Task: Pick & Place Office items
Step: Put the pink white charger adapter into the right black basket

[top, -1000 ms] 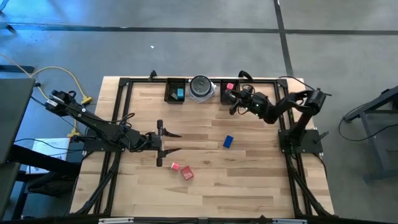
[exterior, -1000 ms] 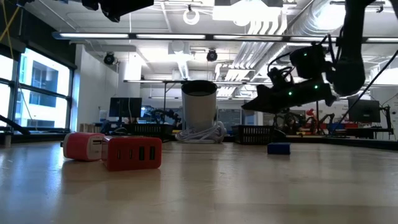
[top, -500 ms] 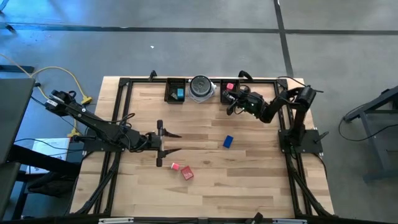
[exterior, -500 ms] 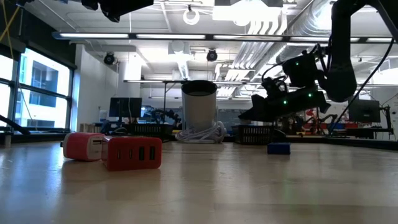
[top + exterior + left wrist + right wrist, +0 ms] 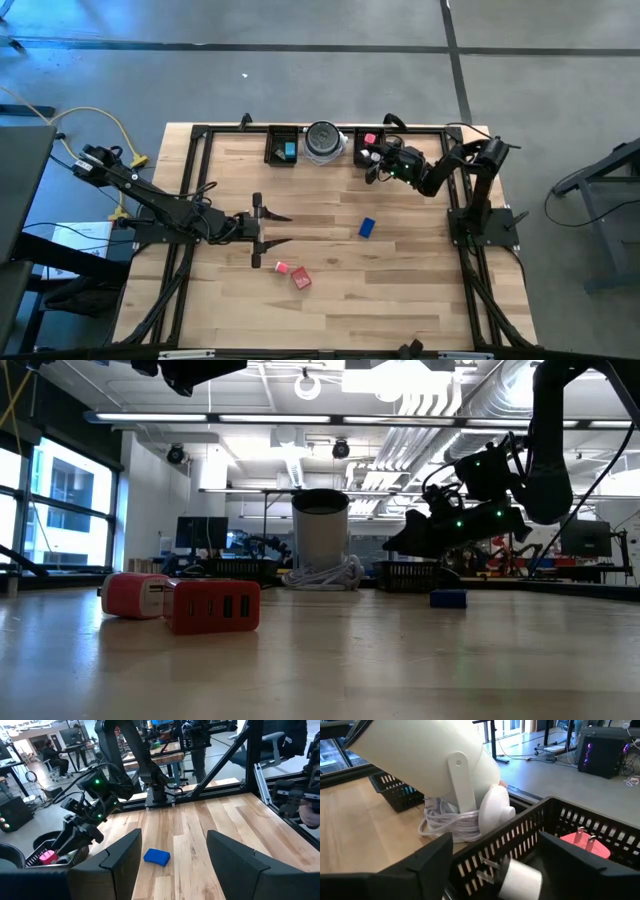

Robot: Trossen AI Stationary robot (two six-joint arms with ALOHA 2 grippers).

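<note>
Two black trays sit along the tabletop's far edge: the left tray [image 5: 282, 146] holds a teal piece [image 5: 290, 150], the right tray [image 5: 530, 832] a pink piece [image 5: 585, 845] and a white piece [image 5: 520, 879]. My right claw [image 5: 368, 165] hangs over that right tray, fingers apart, gripping nothing. My left claw [image 5: 268, 228] waits open mid-tabletop, near the blue piece [image 5: 367, 227] and two red pieces [image 5: 293, 274].

from up top I've got the right gripper [image 5: 372, 163] parked at the near edge of the black rectangular tray [image 5: 362, 149] with a pink block [image 5: 370, 139] in it | left gripper [image 5: 272, 228] spread wide mid-table | small blue block [image 5: 367, 227] lying alone on the wooden table [image 5: 400, 270] | two red blocks [image 5: 293, 274] close together, near the left fingers
</note>
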